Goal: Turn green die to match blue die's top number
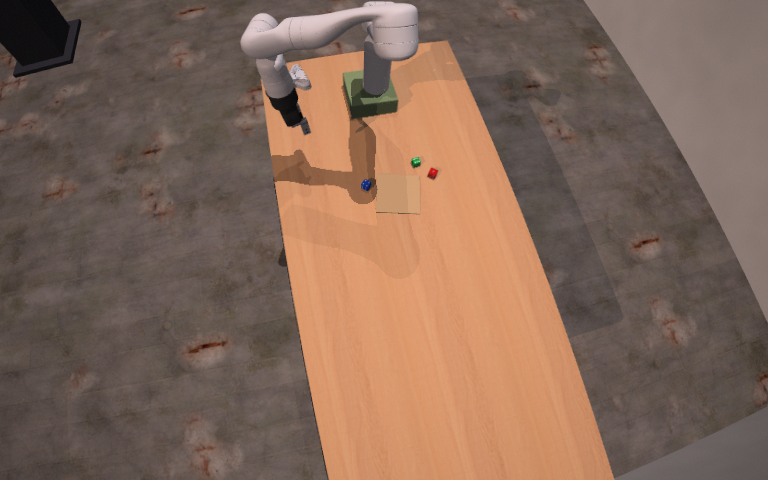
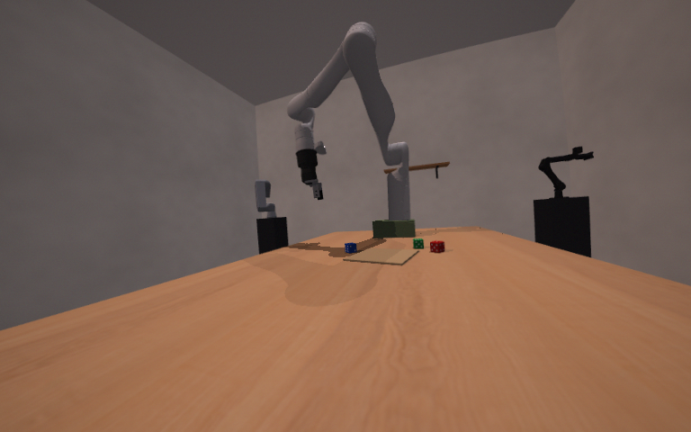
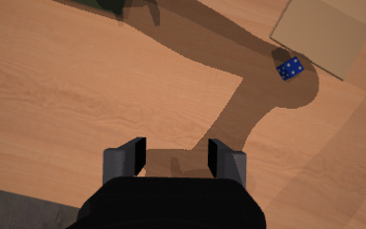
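Gripper (image 3: 173, 157) of mine wide open, nothing held, hanging high above the wooden table (image 1: 441, 339) near its edge. Room: grey walls, stained grey floor (image 1: 113, 254). Long table carries my green base block (image 1: 390, 105); my arm (image 2: 366, 86) rises from it, bends over and points the wrist downward. Tan mat (image 1: 398, 194) lies flat on the table. Blue die (image 3: 290, 68) just beside the mat's corner, in my arm's shadow. Green die (image 1: 415, 161) off the mat, near its far edge. Red die (image 1: 432, 173) just beside the green one, apart from it.
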Action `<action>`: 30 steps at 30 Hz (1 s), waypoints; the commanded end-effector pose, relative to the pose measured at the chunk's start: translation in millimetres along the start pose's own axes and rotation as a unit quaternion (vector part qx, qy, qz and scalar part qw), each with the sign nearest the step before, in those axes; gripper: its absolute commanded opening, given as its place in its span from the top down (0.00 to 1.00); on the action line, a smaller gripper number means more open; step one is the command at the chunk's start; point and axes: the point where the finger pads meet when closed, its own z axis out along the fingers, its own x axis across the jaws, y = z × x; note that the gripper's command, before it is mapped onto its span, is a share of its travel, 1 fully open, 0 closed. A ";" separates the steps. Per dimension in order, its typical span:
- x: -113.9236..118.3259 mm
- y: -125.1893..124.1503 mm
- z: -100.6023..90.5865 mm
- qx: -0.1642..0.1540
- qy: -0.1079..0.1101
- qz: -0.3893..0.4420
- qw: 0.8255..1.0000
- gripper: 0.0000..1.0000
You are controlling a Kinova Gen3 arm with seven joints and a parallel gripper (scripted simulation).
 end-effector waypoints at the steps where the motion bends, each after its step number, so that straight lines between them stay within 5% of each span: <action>1: 43.2 -15.9 11.9 0.003 -0.023 -0.072 0.997 0.00; 18: 159.0 -64.6 39.4 -0.021 -0.044 -0.226 0.973 0.00; 30: 189.6 -84.2 45.3 -0.028 -0.041 -0.263 0.964 0.00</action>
